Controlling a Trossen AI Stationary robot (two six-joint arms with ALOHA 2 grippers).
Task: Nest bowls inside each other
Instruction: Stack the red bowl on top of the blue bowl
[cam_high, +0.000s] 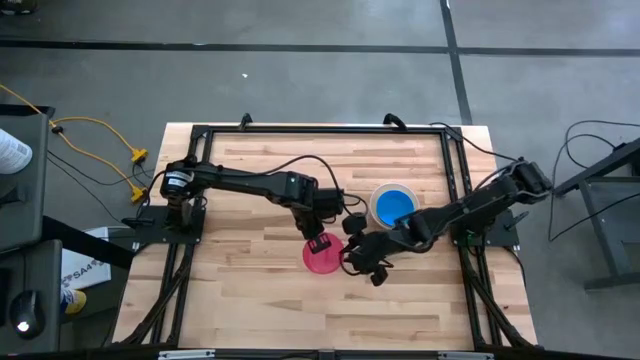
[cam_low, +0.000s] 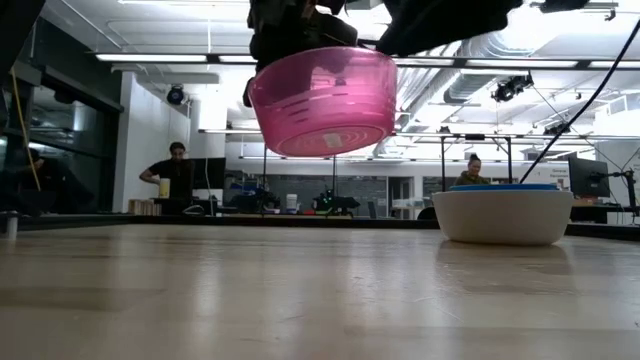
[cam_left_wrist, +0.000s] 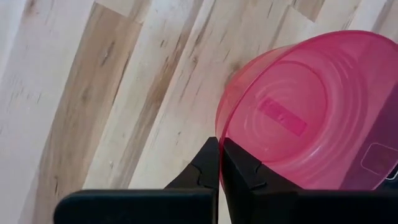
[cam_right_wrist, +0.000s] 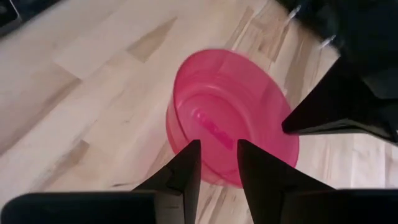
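I hold the translucent pink-red round plastic bowl (cam_low: 323, 100) in the air over the middle of the wooden table (cam_high: 250, 290), my left gripper (cam_left_wrist: 221, 163) pinched tight on its rim and my right gripper (cam_right_wrist: 217, 163) near the opposite rim with fingers slightly parted, apparently so I can pass it across or steady it toward the stack. That stack, a blue plastic bowl (cam_high: 394, 207) nested in the white plastic bowl (cam_low: 502, 215), sits right of centre. The yellow and purple bowls are nowhere visible, perhaps already hidden inside the stack.
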